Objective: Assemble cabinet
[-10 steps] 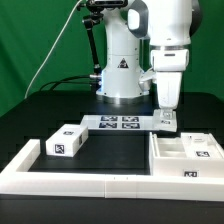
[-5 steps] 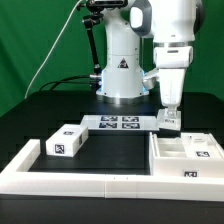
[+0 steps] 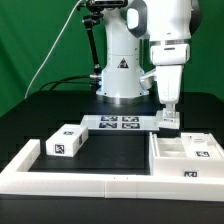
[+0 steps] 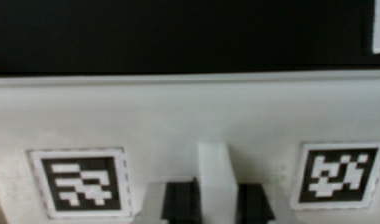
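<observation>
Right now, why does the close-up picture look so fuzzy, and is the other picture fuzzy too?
In the wrist view, the white cabinet piece fills most of the picture, so it's probably too near to focus, and its tags have soft, smeary edges. The exterior view is much sharper and evenly lit, and the white block looks crisp against the black table.

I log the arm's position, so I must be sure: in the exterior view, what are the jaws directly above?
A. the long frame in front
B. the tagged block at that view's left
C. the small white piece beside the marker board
C: the jaws hang over the small white piece at the end of the marker board on the exterior view's right.
</observation>
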You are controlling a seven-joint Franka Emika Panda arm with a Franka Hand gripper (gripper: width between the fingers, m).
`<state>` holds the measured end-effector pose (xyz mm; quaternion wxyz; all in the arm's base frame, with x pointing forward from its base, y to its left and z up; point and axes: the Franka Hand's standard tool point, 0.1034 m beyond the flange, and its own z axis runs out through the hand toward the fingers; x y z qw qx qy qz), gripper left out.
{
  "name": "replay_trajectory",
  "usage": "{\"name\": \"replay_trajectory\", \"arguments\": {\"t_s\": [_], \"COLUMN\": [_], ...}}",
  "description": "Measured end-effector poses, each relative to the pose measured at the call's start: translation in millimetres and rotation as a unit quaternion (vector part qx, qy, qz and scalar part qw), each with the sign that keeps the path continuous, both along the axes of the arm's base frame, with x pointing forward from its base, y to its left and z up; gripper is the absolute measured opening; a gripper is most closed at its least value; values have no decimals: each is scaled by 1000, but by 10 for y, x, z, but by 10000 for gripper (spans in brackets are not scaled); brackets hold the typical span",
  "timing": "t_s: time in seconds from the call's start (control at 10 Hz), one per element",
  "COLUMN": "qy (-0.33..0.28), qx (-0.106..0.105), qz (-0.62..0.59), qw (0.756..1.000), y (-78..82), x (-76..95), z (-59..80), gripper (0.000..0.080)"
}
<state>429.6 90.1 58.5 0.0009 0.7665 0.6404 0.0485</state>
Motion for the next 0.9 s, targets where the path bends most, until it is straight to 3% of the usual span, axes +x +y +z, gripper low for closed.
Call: {"name": "replay_trajectory", "arguments": {"t_s": [0.4, 0.7, 0.9], "qy": [1, -15, -21], "qx": [0, 4, 7], "qz": [-2, 23, 22], "qw": [1000, 1000, 1000], "y": [-13, -84, -66], "x": [25, 239, 243], "z": [-8, -20, -23], "gripper": [69, 69, 69]}}
